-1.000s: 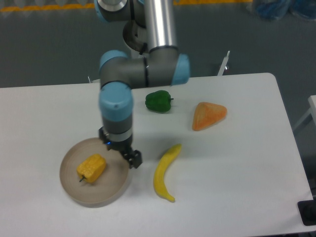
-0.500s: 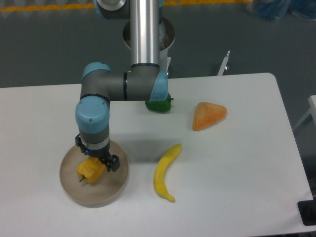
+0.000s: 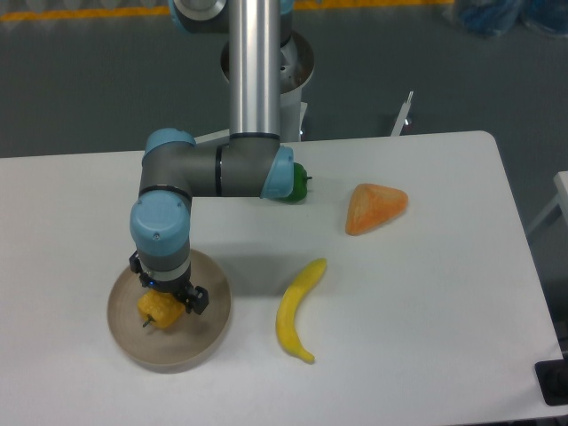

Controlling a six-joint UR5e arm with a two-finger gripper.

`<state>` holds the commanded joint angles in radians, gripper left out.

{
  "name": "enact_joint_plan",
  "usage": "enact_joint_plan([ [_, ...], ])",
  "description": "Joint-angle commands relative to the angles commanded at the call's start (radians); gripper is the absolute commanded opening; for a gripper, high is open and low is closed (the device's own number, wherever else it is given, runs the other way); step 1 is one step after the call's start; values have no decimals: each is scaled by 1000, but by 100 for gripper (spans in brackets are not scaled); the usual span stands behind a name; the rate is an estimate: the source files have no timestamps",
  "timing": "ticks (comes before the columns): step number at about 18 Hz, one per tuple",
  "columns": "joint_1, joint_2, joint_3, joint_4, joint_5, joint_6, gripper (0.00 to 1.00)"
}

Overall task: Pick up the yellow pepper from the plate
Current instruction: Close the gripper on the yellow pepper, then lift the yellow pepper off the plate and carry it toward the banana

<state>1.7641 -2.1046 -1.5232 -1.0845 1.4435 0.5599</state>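
The yellow pepper (image 3: 158, 311) lies on the left part of the round tan plate (image 3: 211, 330) at the table's front left. My gripper (image 3: 166, 295) is down over the pepper from above and covers its upper half. One dark finger (image 3: 197, 300) stands just off the pepper's right side, and the other shows at the left of the wrist. The jaws look open astride the pepper, which still rests on the plate.
A yellow banana (image 3: 295, 311) lies just right of the plate. A green pepper (image 3: 298, 185) sits half hidden behind my elbow joint. An orange wedge-shaped item (image 3: 374, 208) is at the right. The table's front edge runs close below the plate.
My gripper has swung left from the plate's right rim to over the yellow pepper and has lowered onto it. The pepper and plate have stayed put.
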Motion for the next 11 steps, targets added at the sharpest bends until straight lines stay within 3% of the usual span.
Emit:
enact_joint_plan([
  [1, 2, 5, 2, 0, -2, 2, 19],
  [7, 63, 81, 28, -14, -54, 26, 18],
  [11, 159, 158, 18, -21, -11, 176, 18],
])
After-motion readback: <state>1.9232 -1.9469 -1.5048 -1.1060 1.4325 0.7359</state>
